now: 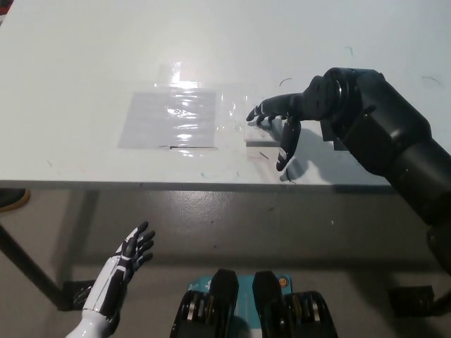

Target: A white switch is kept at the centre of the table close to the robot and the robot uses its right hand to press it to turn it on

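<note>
At the lower left of the frame, nearest the camera, the white left hand (127,259) hung below the table edge over the grey floor (282,232), its dark-tipped fingers spread apart and holding nothing. It was well apart from everything on the table.

Above it, across the middle of the frame, ran the front edge of the white table (84,63). A dark table leg (25,264) slanted down at the left edge of the picture.

Just beyond the front edge, right of centre, the black right hand (282,120) reached in from the right side of the frame at the end of its bulky black arm (380,134). Its fingers were extended and loosely spread, gripping nothing; some pointed left toward the centre while one hung down toward the table edge. The leftward fingertips (254,113) lay at the white switch (255,134), a small pale block at the table's centre near the front edge, mostly covered by the hand. Whether they actually pressed on it could not be told.

Just left of the switch, a rectangular sheet of shiny clear film (169,118) lay flat on the tabletop, catching bright glare. Farther back, the tabletop carried only a few faint dark marks toward the upper right.
</note>
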Motion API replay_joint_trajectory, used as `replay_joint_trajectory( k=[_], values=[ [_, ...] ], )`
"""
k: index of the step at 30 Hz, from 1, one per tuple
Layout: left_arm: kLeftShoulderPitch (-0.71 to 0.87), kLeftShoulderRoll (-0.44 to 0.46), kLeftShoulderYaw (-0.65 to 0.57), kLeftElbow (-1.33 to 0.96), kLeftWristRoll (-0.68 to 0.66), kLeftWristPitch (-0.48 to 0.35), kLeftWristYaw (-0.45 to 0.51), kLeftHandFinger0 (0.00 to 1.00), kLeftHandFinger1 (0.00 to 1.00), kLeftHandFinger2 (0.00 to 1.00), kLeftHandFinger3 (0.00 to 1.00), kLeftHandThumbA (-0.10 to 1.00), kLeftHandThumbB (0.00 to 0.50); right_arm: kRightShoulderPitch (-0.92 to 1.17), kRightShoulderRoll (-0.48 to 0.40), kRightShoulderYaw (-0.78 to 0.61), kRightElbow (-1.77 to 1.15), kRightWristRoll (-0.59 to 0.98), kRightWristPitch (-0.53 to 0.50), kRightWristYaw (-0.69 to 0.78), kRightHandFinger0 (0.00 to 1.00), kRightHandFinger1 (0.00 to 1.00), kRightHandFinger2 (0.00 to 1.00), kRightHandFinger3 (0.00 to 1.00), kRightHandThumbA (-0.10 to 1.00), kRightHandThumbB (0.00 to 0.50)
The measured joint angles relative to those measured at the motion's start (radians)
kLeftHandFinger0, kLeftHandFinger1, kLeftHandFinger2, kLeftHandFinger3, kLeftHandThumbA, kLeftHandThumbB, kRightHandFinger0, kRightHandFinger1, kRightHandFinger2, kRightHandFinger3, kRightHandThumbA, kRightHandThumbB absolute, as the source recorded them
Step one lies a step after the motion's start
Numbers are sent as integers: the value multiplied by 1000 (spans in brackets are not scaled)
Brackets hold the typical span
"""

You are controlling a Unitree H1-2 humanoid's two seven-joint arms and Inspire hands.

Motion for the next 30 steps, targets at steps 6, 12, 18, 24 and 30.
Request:
replay_joint_trajectory(
  k=[6,12,18,24,30],
  values=[
    [0,0,0,0,-1,0,0,1000,1000,1000,1000,1000,5,0,0,-2,0,-1,-3,0,1000,1000,1000,1000,1000,294],
    [0,0,0,0,-3,0,0,1000,1000,1000,1000,1000,3,0,3,-2,2,-2,3,2,1000,1000,1000,1000,1000,286],
    [2,0,0,0,-5,0,0,1000,1000,1000,1000,1000,1,-1,5,9,2,-10,4,13,1000,1000,1000,1000,1000,317],
    [4,0,0,0,-5,0,0,1000,1000,1000,1000,1000,6,0,7,13,0,-15,9,16,1000,1000,1000,1000,1000,296],
    [10,0,-1,0,-5,-1,0,1000,1000,1000,1000,1000,5,0,7,7,-8,-19,4,12,1000,1000,1000,1000,1000,308]
  ],
)
